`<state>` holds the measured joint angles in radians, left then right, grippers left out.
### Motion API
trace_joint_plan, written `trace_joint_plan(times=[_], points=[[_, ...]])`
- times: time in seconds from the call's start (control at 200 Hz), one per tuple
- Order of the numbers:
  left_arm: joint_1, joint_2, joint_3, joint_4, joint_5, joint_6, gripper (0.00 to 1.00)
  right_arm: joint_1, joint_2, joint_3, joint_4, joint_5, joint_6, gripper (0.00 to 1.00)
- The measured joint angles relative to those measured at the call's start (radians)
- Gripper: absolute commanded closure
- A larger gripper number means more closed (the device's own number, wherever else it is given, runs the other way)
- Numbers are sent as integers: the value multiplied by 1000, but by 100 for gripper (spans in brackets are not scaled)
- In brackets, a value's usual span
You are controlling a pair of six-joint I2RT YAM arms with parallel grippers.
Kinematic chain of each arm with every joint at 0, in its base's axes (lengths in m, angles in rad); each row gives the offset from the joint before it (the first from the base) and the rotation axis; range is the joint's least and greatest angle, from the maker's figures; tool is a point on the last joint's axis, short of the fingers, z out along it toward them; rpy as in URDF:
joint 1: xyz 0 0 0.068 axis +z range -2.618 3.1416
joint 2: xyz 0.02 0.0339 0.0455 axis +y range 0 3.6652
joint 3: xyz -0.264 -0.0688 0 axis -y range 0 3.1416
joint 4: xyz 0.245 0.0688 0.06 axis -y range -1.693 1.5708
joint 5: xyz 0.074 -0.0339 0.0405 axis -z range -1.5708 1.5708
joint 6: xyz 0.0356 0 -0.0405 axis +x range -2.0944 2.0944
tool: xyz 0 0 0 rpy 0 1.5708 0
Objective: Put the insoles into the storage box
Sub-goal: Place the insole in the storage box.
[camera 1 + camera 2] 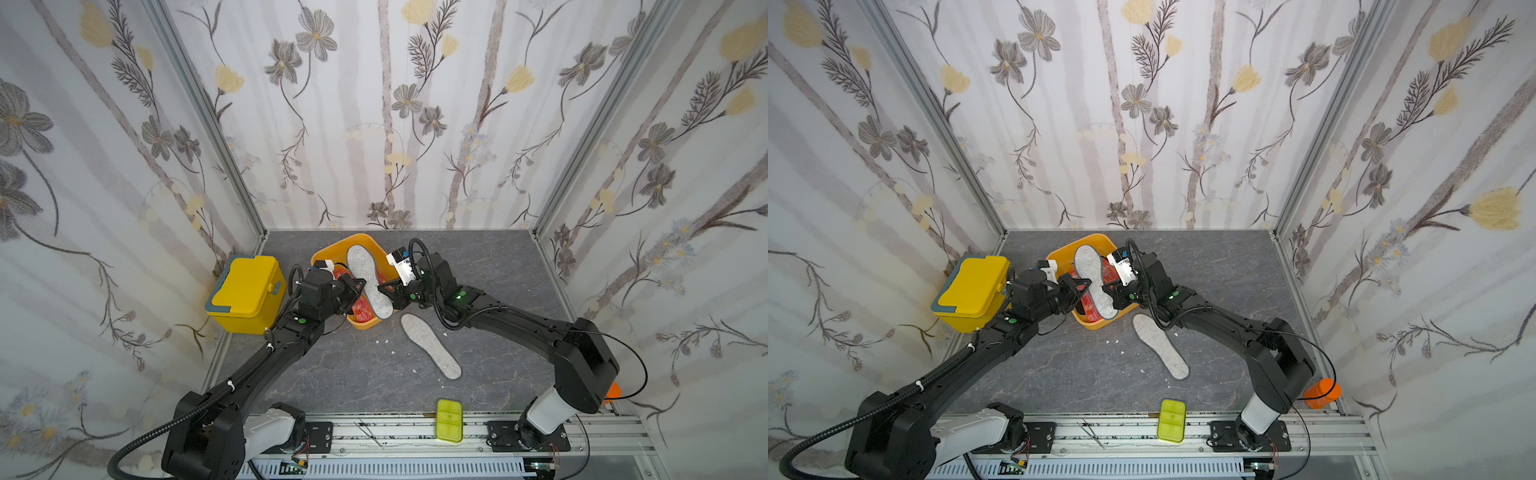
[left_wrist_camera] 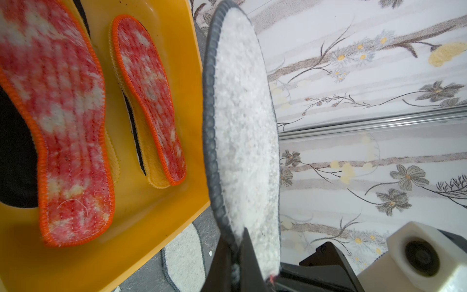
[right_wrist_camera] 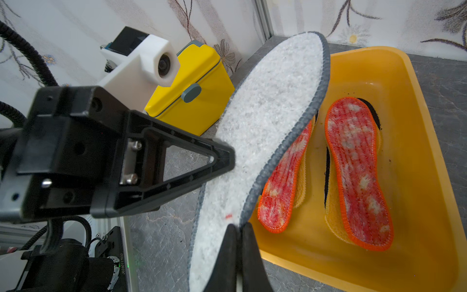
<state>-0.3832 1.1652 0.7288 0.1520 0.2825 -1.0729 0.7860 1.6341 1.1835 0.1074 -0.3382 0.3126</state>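
In both top views the grey felt insole (image 1: 368, 282) (image 1: 1094, 282) hangs over the storage box (image 1: 360, 238) (image 1: 1095, 325), pinched from opposite sides. The left hand (image 1: 360, 286) (image 1: 1087, 285) is clamped on one long edge and the right hand (image 1: 384, 287) (image 1: 1106, 287) on the other. The insole lies between the two hands. Its long axis runs nearly along the box's long axis, with the heel end reaching to about the box's near rim. A second grey felt insole (image 1: 430, 345) (image 1: 1160, 351) lies flat on the counter (image 1: 353, 374) just past that rim, nearer the right hand.

In the left wrist view the left hand (image 2: 235, 265) has its fingers together on the dark-stitched rim. The grey felt insole (image 2: 242, 126) runs straight away from it, its broad felt face showing. To one side of it the storage box (image 2: 156, 215) holds the red-orange insoles (image 2: 68, 126).

In the right wrist view the right hand (image 3: 238, 252) is closed on the heel edge. The grey felt insole (image 3: 265, 126) is tilted, its toe out ahead of the hand. The left hand (image 3: 225, 161) presses in on the side away from the storage box (image 3: 429, 151). The red-orange insoles (image 3: 358, 172) lie lengthwise inside on yellow and black ones.

As I judge it, the drop depends on tipping the insole flat while its length stays in line with the box.
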Motion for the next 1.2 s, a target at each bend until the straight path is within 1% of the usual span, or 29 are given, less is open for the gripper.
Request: trace_joint_plan(times=[0.09, 0.185, 0.265, 0.315, 0.375, 0.42, 0.455, 0.51, 0.56, 0.589, 0.654, 0.729, 0.854, 0.994, 1.199], points=[[0, 1, 0, 0, 0, 0, 100, 0, 0, 3, -2, 4, 0, 100], [0, 1, 2, -1, 0, 0, 100, 0, 0, 8, -13, 11, 0, 96], [0, -1, 4, -2, -1, 0, 100, 0, 0, 14, -22, 23, -1, 93], [1, -3, 4, -3, -1, 1, 100, 0, 0, 16, -26, 29, -4, 89], [1, -7, 4, -4, -5, 0, 100, 0, 1, 18, -33, 32, -8, 88], [2, -9, 4, -6, -9, 0, 100, 0, 1, 20, -37, 39, -8, 85], [3, -13, 4, -8, -11, 1, 100, 0, 1, 23, -40, 43, -8, 80], [3, -19, 4, -8, -20, 0, 100, 0, 2, 26, -43, 55, -10, 83], [5, -24, 4, -8, -21, 0, 100, 0, 2, 28, -43, 57, -12, 83], [5, -26, 4, -9, -24, 0, 100, 0, 2, 29, -44, 57, -12, 81], [5, -30, 4, -14, -32, 0, 100, 0, 3, 32, -45, 58, -14, 73], [6, -31, 4, -19, -37, 0, 100, 0, 3, 34, -48, 68, -19, 72], [10, -31, 4, -27, -45, 1, 100, -5, 2, 34, -52, 86, -19, 65], [19, -29, 4, -39, -46, 3, 100, -16, -15, 34, -56, 112, -19, 65], [56, -14, 4, -53, -45, 9, 100, -49, -65, 8, -66, 132, -19, 66]])
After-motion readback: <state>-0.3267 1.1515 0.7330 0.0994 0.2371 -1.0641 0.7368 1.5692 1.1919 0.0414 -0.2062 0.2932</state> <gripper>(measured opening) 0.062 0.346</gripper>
